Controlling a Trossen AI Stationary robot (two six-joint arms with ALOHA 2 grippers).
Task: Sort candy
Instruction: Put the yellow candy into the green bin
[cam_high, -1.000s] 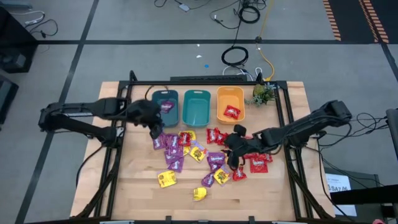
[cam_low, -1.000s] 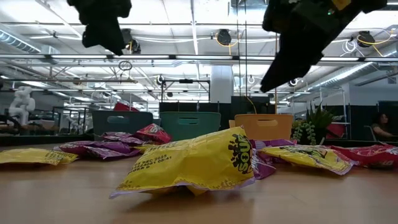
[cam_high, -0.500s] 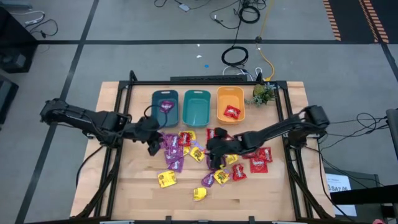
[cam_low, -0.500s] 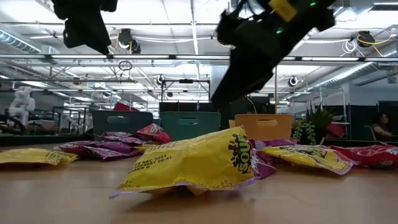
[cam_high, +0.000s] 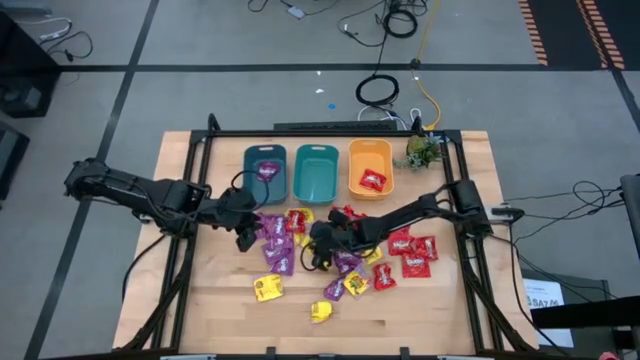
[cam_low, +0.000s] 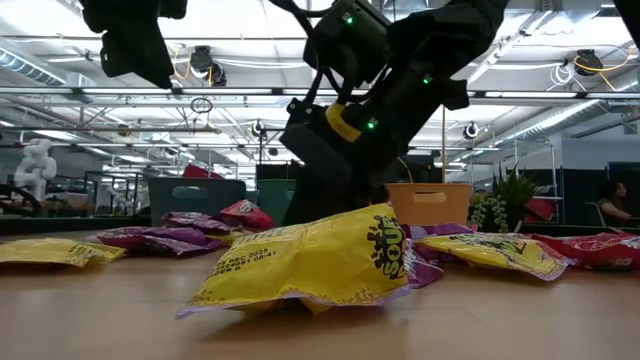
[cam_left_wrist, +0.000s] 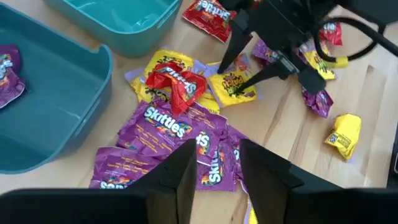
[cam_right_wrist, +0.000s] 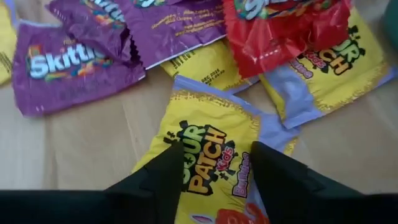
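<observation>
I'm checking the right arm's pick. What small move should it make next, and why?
Probably lower the right pincer a little and close. Its open fingers straddle a yellow Sour Patch packet lying flat on the table, but do not yet pinch it.

Two matte black jointed arms; tapered black fingers (cam_left_wrist: 186, 177); yellow cable band, green indicator lights

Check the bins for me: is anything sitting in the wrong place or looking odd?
Nothing looks damaged or spilled. The left teal bin holds one purple packet, the orange bin one red packet, and the middle teal bin shows no candy. The rest of the candy lies jumbled on the table.
</observation>
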